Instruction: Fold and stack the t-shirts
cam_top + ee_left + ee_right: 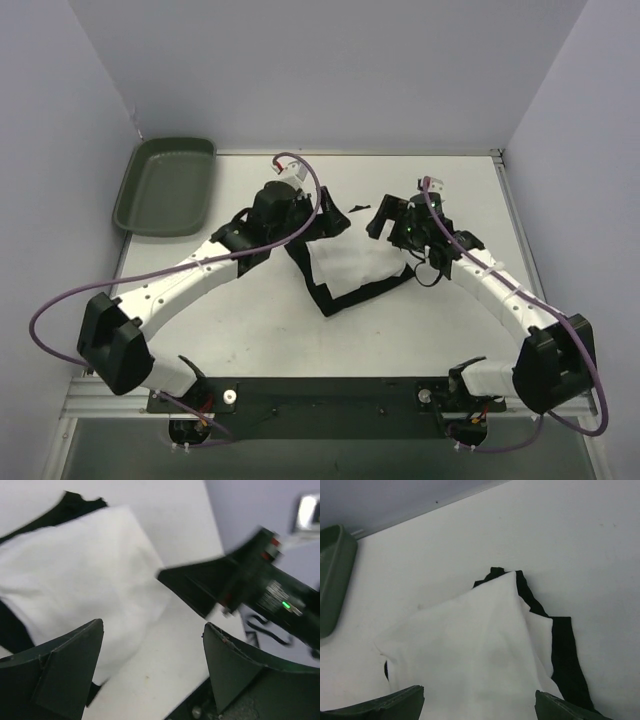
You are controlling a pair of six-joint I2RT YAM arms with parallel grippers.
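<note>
Though ungripped, t-shirts point(470, 645) beneath right pincer point(479, 702).

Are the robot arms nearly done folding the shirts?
Nearly, it seems. Done: the white t-shirt lies on the black t-shirt, one pile. In hand: nothing; the left gripper and right gripper hover open by the pile. Left: black edges stick out unevenly, so tidying may remain.

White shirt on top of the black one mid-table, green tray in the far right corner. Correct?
Not quite. The tray sits in the far left corner, as the top external view shows. The rest holds: the white shirt lies on top of the black shirt mid-table.
</note>
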